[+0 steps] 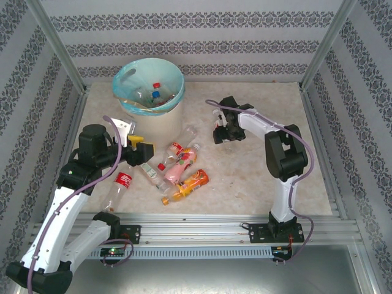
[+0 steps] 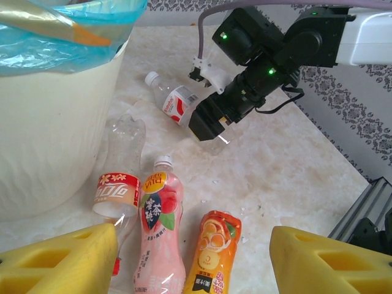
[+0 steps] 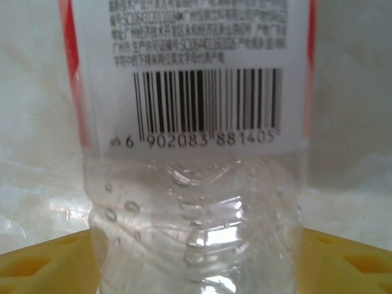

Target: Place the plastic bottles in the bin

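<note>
Plastic bottles lie scattered on the marbled table in front of the bin. The bin stands at the far left, its blue-green bag folded over the rim and a few bottles in the bin showing red and blue caps. On the open table beside the bin, a white-capped bottle lies on its side, and the right gripper is down over its base end. Its yellow pads sit one on each side of the clear ribbed body just below the barcode label, right at the walls. I cannot tell whether they are squeezing it or only flanking it. The left gripper hovers with its jaws wide apart and nothing held between them, above three bottles lying side by side near the foot of the bin. These are a clear red-labelled bottle nearest the bin, a pink bottle touching it, and an orange bottle just beside that. A lone bottle with a red label lies close to the left arm, apart from the cluster
</note>
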### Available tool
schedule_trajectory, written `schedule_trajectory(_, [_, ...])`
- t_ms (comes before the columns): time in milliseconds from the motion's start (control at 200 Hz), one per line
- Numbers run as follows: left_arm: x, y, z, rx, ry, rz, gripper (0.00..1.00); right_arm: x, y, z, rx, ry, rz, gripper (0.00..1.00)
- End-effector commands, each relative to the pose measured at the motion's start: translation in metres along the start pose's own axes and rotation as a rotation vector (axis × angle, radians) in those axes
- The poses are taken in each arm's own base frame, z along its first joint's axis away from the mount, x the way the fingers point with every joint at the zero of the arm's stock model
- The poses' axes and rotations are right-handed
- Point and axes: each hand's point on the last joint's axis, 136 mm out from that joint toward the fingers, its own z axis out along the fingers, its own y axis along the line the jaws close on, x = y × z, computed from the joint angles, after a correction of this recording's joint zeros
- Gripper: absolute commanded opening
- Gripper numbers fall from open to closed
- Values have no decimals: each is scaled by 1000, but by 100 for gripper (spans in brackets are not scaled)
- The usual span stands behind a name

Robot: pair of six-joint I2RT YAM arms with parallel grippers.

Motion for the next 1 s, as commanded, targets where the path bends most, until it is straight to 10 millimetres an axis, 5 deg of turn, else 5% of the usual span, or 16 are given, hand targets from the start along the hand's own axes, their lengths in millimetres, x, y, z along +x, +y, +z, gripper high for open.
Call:
schedule_trajectory(0, [-3,-7,-3,25,-18,10,68,-3,0,1,40,9,-31,73])
schedule_trajectory(235, [-4,-8,-4,25,-19,20,68,-3,-3,-11,57,-8,-38,62])
schedule_trajectory(510, [-26,-14,-9,41,-91,7,69,4,2,-63,12,-111,-23,59])
schedule_trajectory(994, [-132,-48,-19,226,-384,-64,75,61,47,-198,-265,-401,-42,59])
